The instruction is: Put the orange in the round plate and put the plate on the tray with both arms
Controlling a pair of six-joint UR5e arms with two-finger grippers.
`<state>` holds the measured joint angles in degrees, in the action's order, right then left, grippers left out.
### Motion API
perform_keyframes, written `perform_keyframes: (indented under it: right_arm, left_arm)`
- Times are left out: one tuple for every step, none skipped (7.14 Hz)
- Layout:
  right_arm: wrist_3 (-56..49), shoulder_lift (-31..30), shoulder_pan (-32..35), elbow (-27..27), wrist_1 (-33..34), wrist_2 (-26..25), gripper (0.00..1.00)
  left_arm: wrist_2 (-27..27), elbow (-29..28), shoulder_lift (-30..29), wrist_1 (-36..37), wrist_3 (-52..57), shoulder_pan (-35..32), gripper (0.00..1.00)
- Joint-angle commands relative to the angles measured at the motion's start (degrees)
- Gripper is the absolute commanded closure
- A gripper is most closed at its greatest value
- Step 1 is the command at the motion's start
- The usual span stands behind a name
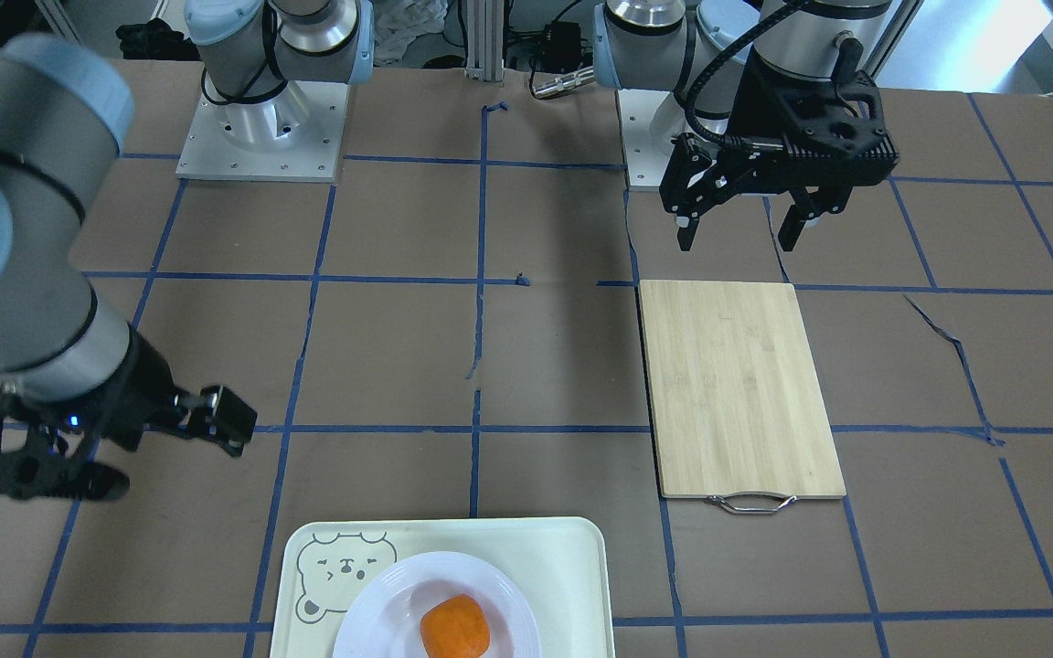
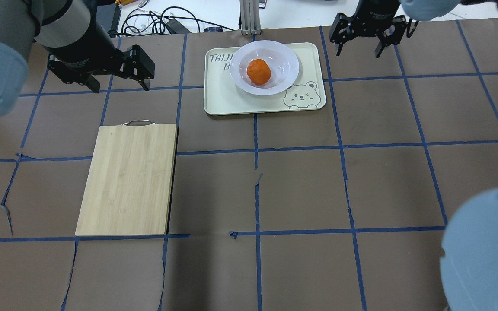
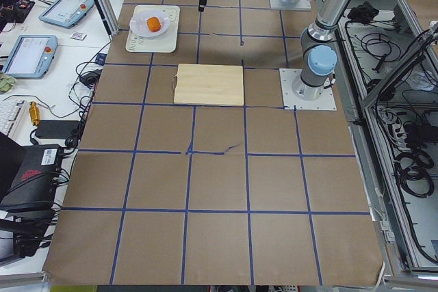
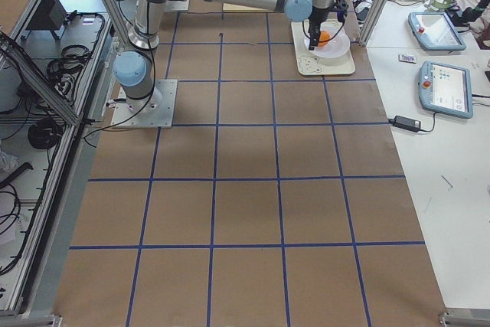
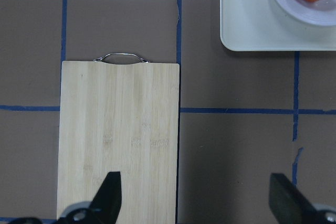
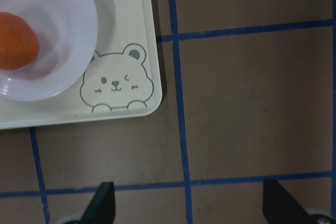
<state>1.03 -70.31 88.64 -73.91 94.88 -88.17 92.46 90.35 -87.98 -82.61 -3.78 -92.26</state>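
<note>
Orange (image 2: pixel 258 71) lay in the sunken centre of the plate (image 2: pixel 284 65). The plate sat on the tray (image 2: pixel 223 100), toward the edge farthest from the robot. Whether the plate rim rode up on the tray lip could not be told from the overhead view.

Left gripper (image 1: pixel 739 230): jaws spread wide, nothing between them, hanging above the end of the cutting board (image 2: pixel 128 179) nearest the robot's base, well apart from the tray. Right gripper (image 2: pixel 359 49): jaws also spread and empty, over bare table (image 2: pixel 383 185) just beside the tray's bear corner. The right wrist view confirmed no contact with the tray.

Judgement: both placements looked done, so the step in hand was clearing the arms away.

Notes on doing that well:
- Keep both sets of jaws apart and do not close them near the tray.
- The right arm is the closer one. It should rise first, then draw away from the bear corner and never sweep across the tray.
- The left arm is already high above the board, so the fingers are clear of it.
- Move slowly. A knock to the tray could roll the orange in the shallow plate.
</note>
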Motion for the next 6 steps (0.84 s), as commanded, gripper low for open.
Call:
perform_keyframes:
  right_arm:
    - [-3.8, -16.2, 0.7, -9.9, -3.8, -0.2, 0.0]
    - [-3.8, -18.4, 0.7, -15.1, -3.0, -0.3, 0.0]
    - [-3.7, -18.5, 0.6, -17.4, -0.7, -0.9, 0.0]
    - [-3.8, -18.0, 0.6, -17.1, 3.3, -4.4, 0.0]
    - [-3.8, -18.5, 0.6, -16.9, 3.6, -5.0, 0.0]
    - [-3.8, -18.1, 0.6, -16.4, 3.8, -4.7, 0.0]
  left_arm:
    - [0.0, 0.0, 0.0, 0.0, 0.0, 0.1, 0.0]
    - [0.0, 0.0, 0.0, 0.0, 0.0, 0.0, 0.0]
    - [0.0, 0.0, 0.0, 0.0, 0.0, 0.1, 0.0]
    - [0.0, 0.0, 0.0, 0.0, 0.0, 0.0, 0.0]
    - [0.0, 0.0, 0.0, 0.0, 0.0, 0.0, 0.0]
    - [0.0, 0.0, 0.0, 0.0, 0.0, 0.0, 0.0]
